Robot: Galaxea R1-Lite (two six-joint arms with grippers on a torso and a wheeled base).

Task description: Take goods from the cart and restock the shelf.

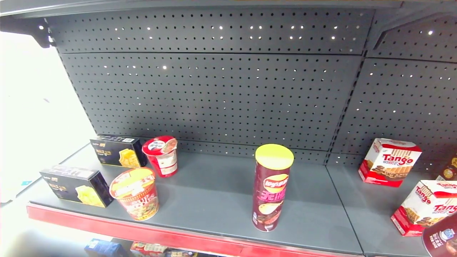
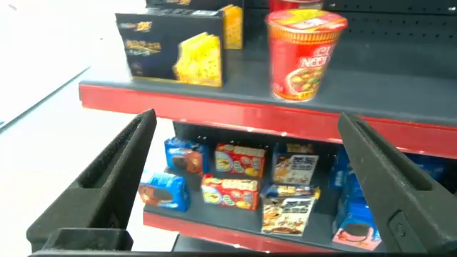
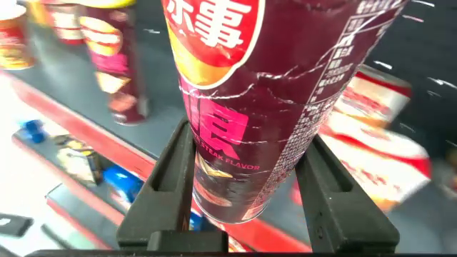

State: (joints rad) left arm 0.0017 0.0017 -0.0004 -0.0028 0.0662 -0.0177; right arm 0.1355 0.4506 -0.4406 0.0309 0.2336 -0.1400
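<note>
A maroon chip can with a yellow lid point(image 1: 271, 186) stands upright mid-shelf on the grey shelf point(image 1: 214, 200). My right gripper point(image 3: 250, 185) is shut on a second maroon chip can point(image 3: 264, 93), whose end shows at the head view's lower right corner point(image 1: 441, 237). The standing chip can point(image 3: 111, 64) lies beyond it in the right wrist view. My left gripper point(image 2: 250, 178) hangs open and empty below the shelf's red front edge point(image 2: 235, 113), facing the lower shelf's goods. A red noodle cup point(image 2: 305, 53) and a black box point(image 2: 171, 50) stand above it.
On the shelf's left stand two black boxes point(image 1: 76, 185) point(image 1: 117, 150) and two red noodle cups point(image 1: 135, 192) point(image 1: 161, 155). Red-and-white wafer boxes point(image 1: 389, 161) point(image 1: 425, 206) sit on the right bay. Bare shelf lies either side of the standing can. Small snack packs point(image 2: 235, 182) fill the lower shelf.
</note>
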